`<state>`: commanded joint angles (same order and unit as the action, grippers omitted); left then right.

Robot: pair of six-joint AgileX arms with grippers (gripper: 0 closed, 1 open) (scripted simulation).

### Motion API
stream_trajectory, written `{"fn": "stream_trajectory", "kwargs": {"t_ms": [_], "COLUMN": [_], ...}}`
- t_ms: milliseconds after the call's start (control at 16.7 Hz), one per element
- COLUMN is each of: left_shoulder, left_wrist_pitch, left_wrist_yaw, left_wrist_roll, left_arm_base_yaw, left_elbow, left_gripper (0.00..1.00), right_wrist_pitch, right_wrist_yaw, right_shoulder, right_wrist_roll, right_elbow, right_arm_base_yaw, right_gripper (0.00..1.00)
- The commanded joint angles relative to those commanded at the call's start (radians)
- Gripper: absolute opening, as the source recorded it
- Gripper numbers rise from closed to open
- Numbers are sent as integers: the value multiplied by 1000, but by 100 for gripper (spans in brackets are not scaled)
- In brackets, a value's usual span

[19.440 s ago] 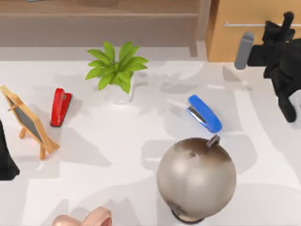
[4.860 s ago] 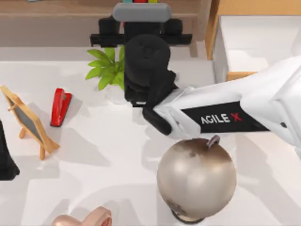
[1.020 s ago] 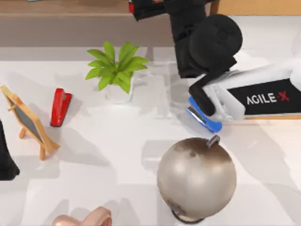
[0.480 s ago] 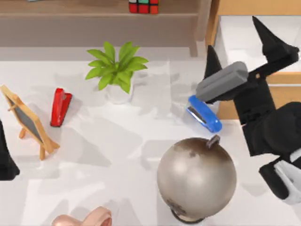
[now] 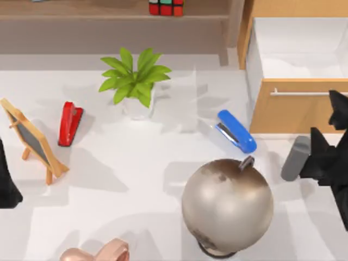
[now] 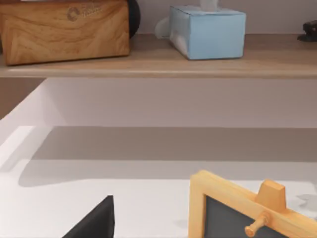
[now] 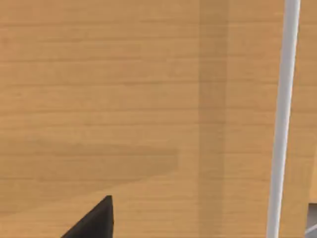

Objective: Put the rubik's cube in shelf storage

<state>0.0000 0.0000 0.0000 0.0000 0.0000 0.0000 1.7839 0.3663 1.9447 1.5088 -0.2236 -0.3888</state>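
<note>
White desk (image 5: 136,179) surface carries everything, and at its far left edge my left arm sits parked, its tool (image 5: 6,185) a dark shape whose fingers I cannot tell as spread or closed. Just beside it stands a small wooden-framed chalkboard (image 5: 32,140) on an easel, which the left wrist view shows close up. A red stapler (image 5: 70,123) lies near it, then a potted green plant (image 5: 136,81). Behind the plant runs the brown shelf storage (image 5: 109,19), and the rubik's cube (image 5: 166,7) rests on its board, touching nothing else, well apart from both arms. Nearer the front of the desk lies a pink object (image 5: 98,253), and a large grey-brown globe (image 5: 227,205) sits right of the middle, with a blue stapler (image 5: 237,131) just beyond it. Farther right, the light-orange drawer cabinet (image 5: 296,106) has its drawer pulled out, silver bar handle (image 5: 304,92) facing front. My right tool (image 5: 330,130) hangs at the right edge in front of that drawer, its dark fingers spread apart and holding nothing.
</note>
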Motion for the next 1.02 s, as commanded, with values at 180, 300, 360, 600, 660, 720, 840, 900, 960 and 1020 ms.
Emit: {"fn": "stream_trajectory", "kwargs": {"t_ms": [180, 300, 360, 600, 660, 720, 840, 900, 960, 1020], "left_shoulder": [0, 0, 0, 0, 0, 0, 0, 0, 0, 0], "left_wrist_pitch": [0, 0, 0, 0, 0, 0, 0, 0, 0, 0], "left_wrist_yaw": [0, 0, 0, 0, 0, 0, 0, 0, 0, 0], "left_wrist_roll": [0, 0, 0, 0, 0, 0, 0, 0, 0, 0], "left_arm_base_yaw": [0, 0, 0, 0, 0, 0, 0, 0, 0, 0], "left_elbow": [0, 0, 0, 0, 0, 0, 0, 0, 0, 0], "left_gripper": [100, 100, 100, 100, 100, 100, 100, 100, 100, 100], "right_wrist_pitch": [-27, -27, -27, -38, -45, -54, -74, -84, -92, -99], "right_wrist_yaw": [12, 12, 12, 8, 4, 0, -10, -15, -20, -23], "right_shoulder": [33, 33, 33, 48, 47, 47, 48, 49, 49, 49], "right_wrist_roll": [46, 46, 46, 45, 46, 46, 47, 47, 47, 47], "right_elbow": [9, 9, 9, -15, -24, -34, -55, -65, -73, -80], "right_arm_base_yaw": [42, 42, 42, 46, 51, 55, 65, 70, 75, 78], "right_gripper": [100, 100, 100, 100, 100, 100, 100, 100, 100, 100]}}
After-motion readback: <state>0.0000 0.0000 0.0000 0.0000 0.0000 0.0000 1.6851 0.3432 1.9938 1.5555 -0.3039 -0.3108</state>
